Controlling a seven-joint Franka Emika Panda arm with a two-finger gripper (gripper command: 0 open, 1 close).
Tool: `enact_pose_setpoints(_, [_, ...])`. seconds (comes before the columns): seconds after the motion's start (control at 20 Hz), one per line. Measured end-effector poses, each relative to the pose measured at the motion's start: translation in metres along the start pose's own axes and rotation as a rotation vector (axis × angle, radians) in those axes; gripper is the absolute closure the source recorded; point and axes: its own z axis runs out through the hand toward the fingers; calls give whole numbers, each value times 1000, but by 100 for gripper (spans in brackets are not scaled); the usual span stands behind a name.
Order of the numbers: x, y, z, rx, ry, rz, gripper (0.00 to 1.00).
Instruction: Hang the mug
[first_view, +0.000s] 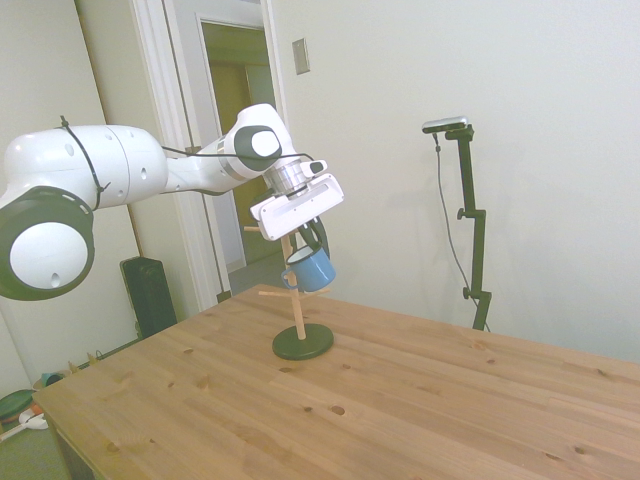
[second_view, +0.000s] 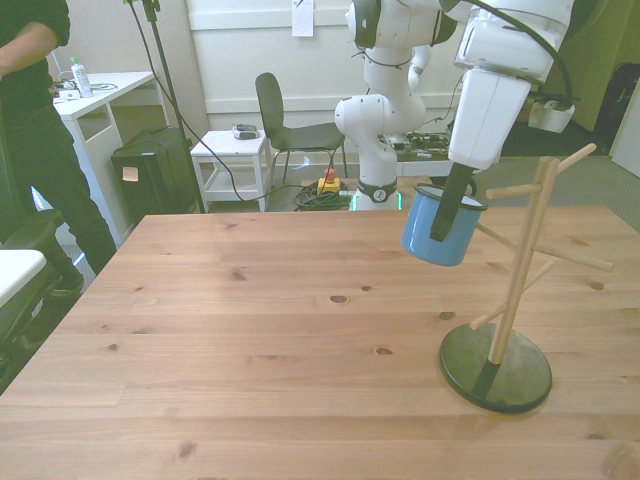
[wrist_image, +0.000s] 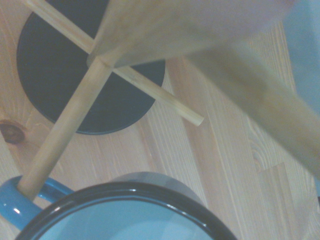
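Blue enamel catches the eye in the side view: the mug (first_view: 311, 269) hangs in the air under the end effector (first_view: 312, 245), right next to the wooden mug tree (first_view: 298, 300) that stands on the desk (first_view: 400, 400). From this side the mug seems to overlap the tree's pole, so how near they are cannot be told here. In the front view the end effector (second_view: 444, 222) has its fingers closed on the mug's (second_view: 440, 228) rim, one dark finger going down the outside wall, and the mug is tipped a little. It floats above the desk (second_view: 250, 330), just beside the pegs of the mug tree (second_view: 525, 260) on the front view's right. A person (second_view: 35, 130) stands at the front view's left, well away. In the wrist view the mug's (wrist_image: 125, 215) dark rim and pale inside fill the near edge, and its blue handle (wrist_image: 22, 202) sits right at the end of one peg (wrist_image: 65, 125); it looks as if the peg tip is at the loop or just going in, but that is hard to be sure of. The step in hand seems to be bringing the handle onto a peg. Next, the mug likely needs to slide along the peg until the loop is well on, then be let go gently. No words or labels can be read anywhere.
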Motion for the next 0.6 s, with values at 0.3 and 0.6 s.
enact_pose_setpoints(0.3, [9,-3,4,-1,2,14,100])
enact_pose_setpoints(0.6, [16,1,6,-4,2,23,100])
